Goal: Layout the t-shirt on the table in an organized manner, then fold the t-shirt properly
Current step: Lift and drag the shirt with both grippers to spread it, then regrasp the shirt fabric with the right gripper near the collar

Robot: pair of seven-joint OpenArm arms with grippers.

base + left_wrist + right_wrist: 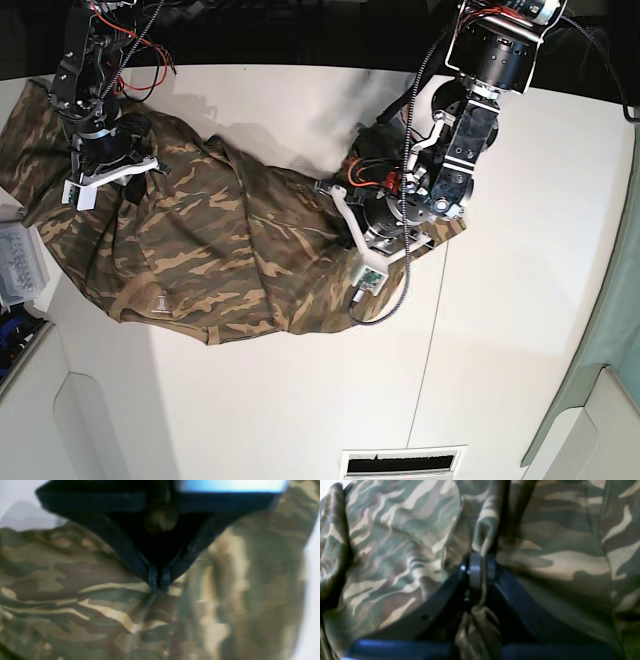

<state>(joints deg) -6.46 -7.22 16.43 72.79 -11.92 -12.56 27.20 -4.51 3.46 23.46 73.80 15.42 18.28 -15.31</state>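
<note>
One camouflage shirt [200, 240] lies rumpled across the white counter [500, 350], spread from the left edge of the base view to just past the middle, its lower edge uneven and its cloth bunched near both arms. It looks light and very limp, so it will likely sag and crease wherever it is lifted rather than keep a shape. The weave seems matte and easy to grip, with little risk of slipping or breaking; the likelier trouble is pinching two layers at once, or dragging a fold crooked.

The right claw [482, 567] is clamped on a raised ridge of the shirt, the cloth running up between its fingertips. The left claw [159, 580] has its tips together, down at the fabric, with creases fanning out from them; a small pinch of shirt seems caught there, though the blur leaves that a judgement.

The job looks to be at the straightening stage, with no neat fold made. Better holds would be the hem corners and the shoulder seams, gripped near the edge and drawn gently apart, low over the counter, so the wrinkles pull out.
</note>
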